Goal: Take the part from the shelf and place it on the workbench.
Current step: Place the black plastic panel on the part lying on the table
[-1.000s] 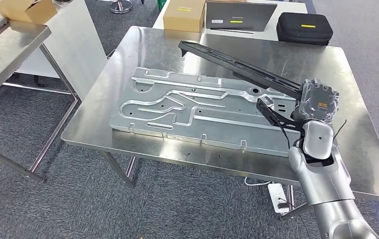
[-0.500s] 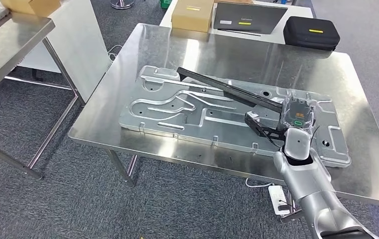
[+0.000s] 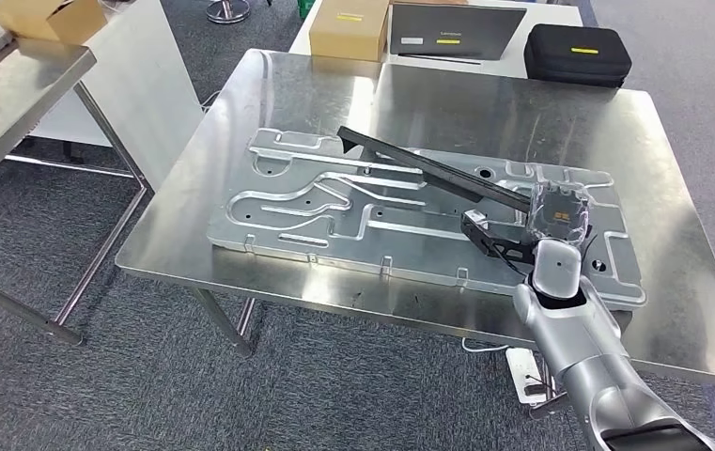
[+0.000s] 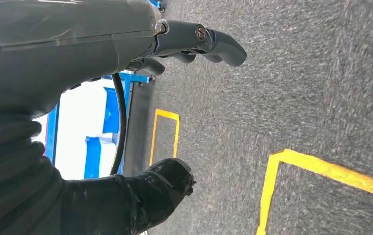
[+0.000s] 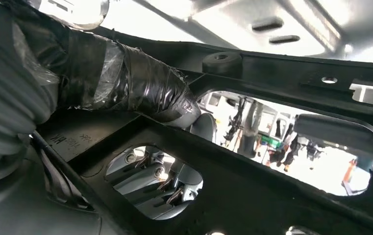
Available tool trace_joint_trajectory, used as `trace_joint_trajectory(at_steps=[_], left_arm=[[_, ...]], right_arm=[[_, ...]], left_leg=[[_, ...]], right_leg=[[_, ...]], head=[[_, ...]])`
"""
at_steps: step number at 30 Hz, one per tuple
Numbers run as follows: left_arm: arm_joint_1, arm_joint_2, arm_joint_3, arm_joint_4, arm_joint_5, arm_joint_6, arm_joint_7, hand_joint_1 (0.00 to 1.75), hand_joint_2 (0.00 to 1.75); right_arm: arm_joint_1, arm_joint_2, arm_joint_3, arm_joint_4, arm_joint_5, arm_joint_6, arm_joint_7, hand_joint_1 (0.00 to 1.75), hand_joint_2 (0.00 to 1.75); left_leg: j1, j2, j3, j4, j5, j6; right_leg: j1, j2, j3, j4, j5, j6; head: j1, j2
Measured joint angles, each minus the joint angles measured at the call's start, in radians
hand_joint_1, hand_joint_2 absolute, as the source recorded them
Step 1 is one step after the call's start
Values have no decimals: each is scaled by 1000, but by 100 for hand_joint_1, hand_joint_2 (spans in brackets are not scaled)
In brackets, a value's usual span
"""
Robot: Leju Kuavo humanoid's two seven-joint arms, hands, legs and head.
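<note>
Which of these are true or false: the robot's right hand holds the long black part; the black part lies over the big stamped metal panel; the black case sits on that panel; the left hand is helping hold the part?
1. The right hand holds the long black part. True.
2. The black part lies over the stamped metal panel. True.
3. The black case sits on the panel. False: it sits on the table behind the workbench.
4. The left hand helps hold the part. False: it hangs over the floor, holding nothing.
</note>
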Motion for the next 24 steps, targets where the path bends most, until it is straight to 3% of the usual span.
trace_joint_trajectory(at_steps=[3, 5, 7, 9, 11, 13, 14, 15, 16, 17, 19, 20, 22, 24], left_arm=[[1, 2, 0, 0, 0, 5, -8, 0, 175], [0, 3, 0, 0, 0, 7, -15, 0, 175], [0, 3, 0, 1, 0, 7, -18, 0, 175], [-1, 2, 0, 1, 0, 7, -17, 0, 175], [-1, 3, 0, 1, 0, 8, -13, 0, 175], [1, 3, 0, 1, 1, 14, -7, 0, 87], [2, 3, 0, 1, 2, 18, -6, 0, 44], [3, 3, 0, 1, 2, 20, -6, 0, 0], [4, 3, 0, 1, 2, 21, -7, 0, 0], [4, 3, 0, 1, 3, 20, -8, 0, 0], [3, 2, 0, 1, 4, 19, -8, 0, 0], [2, 2, 0, 2, 5, 19, -8, 0, 0], [1, 1, 0, 2, 5, 19, -5, 0, 0], [1, 1, 0, 3, 5, 18, -4, 0, 0]], right_arm=[[1, 7, 21, 8, 0, -3, -6, 175, 175], [4, 13, 50, 16, 0, -11, -4, 175, 175], [12, 18, 82, 28, 0, -16, -5, 175, 175], [22, 22, 107, 40, 0, -17, -10, 87, 87], [31, 25, 127, 53, 0, -19, -14, 0, 0], [41, 26, 150, 68, 0, -14, -11, 0, 0], [49, 26, 161, 74, 0, -11, -8, 0, 0], [55, 26, 170, 79, 0, -10, -5, 0, 0], [59, 26, 178, 81, 0, -12, -3, 0, 0], [58, 25, 183, 83, 0, -15, -2, 0, 0], [51, 25, 188, 84, 0, -18, -1, 0, 0], [49, 24, 189, 84, 0, -18, -1, 0, 0], [46, 24, 191, 84, 0, -18, -1, 0, 0], [45, 25, 194, 83, 0, -18, -1, 0, 0]], left_leg=[[3, 0, 88, -181, 92, -1], [2, -2, 123, -252, 107, 6], [-1, -2, 124, -255, 105, 19], [1, -1, 126, -260, 109, 31], [4, 0, 127, -263, 112, 42], [3, -1, 126, -263, 111, 47], [3, -1, 127, -263, 110, 47], [3, -1, 128, -263, 110, 47], [3, -1, 130, -263, 109, 47], [3, -1, 133, -263, 107, 45], [1, -1, 138, -263, 104, 40], [1, 0, 138, -262, 102, 35], [2, 1, 140, -264, 102, 24], [3, 2, 141, -256, 91, 13]], right_leg=[[0, 5, -2, 17, -12, 12], [3, 8, -8, 29, -18, 21], [3, 11, -10, 31, -19, 30], [0, 10, -16, 46, -32, 39], [-3, 7, -53, 130, -81, 48], [-5, 7, -117, 260, -137, 54], [-6, 7, -138, 301, -144, 55], [-6, 7, -144, 306, -133, 54], [-6, 7, -128, 269, -103, 52], [-5, 6, -98, 204, -65, 47], [2, 6, -36, 77, -17, 34], [7, 5, -20, 43, -10, 29], [13, 6, -14, 27, -12, 22], [8, 6, -4, 13, -5, 12]], head=[[0, 0], [1, 0], [2, 0], [2, 0], [2, 0], [2, 0], [2, 0], [2, 0], [2, 0], [2, 0], [2, 0], [2, 0], [2, 0], [1, 0]])
